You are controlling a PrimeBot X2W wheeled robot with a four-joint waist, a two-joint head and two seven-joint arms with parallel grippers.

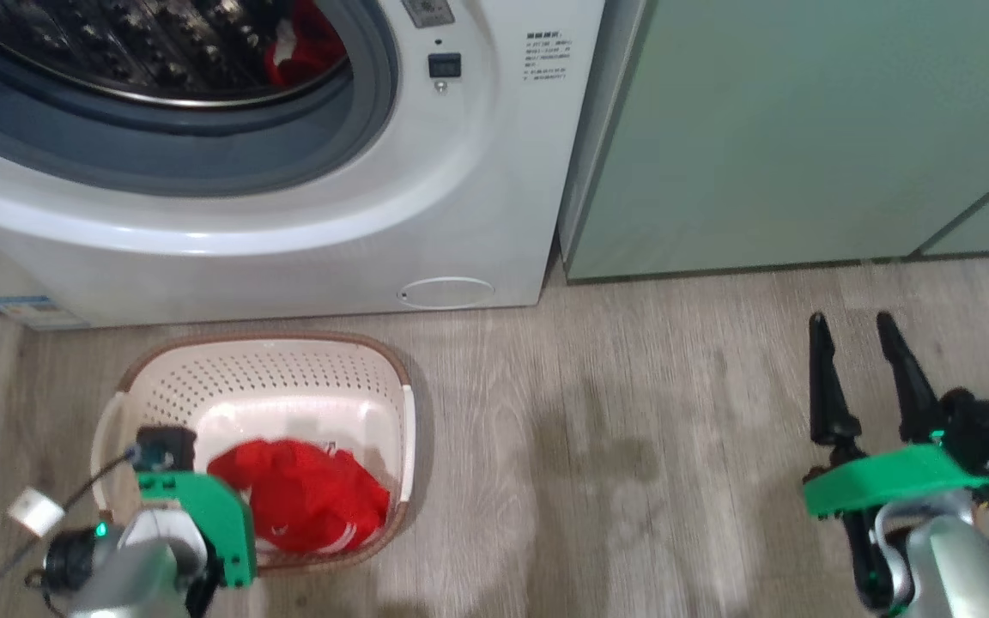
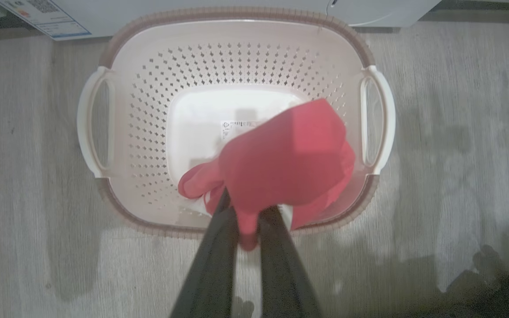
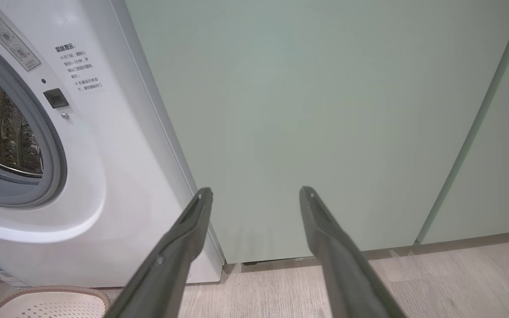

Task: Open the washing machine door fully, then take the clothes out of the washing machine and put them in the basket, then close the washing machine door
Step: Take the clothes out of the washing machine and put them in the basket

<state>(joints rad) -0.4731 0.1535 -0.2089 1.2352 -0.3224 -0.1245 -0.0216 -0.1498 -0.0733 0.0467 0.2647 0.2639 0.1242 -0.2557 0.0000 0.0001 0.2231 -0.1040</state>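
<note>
The head view looks forward and down at the lower front of the washing machine (image 1: 477, 172), the floor (image 1: 632, 412) and the basket (image 1: 271, 365). The left wrist view looks straight down, close over that same basket. The right wrist view faces the green cabinets (image 3: 325, 110) and the machine's front from nearby.

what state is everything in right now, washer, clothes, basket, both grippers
washing machine: mouth uncovered, drum exposed
drum garment: red, lying inside the drum
basket: upright on the floor in front of the machine
held garment: red, pinched at one end, the rest down in the basket
left gripper: shut on held garment
right gripper: open, empty
</note>
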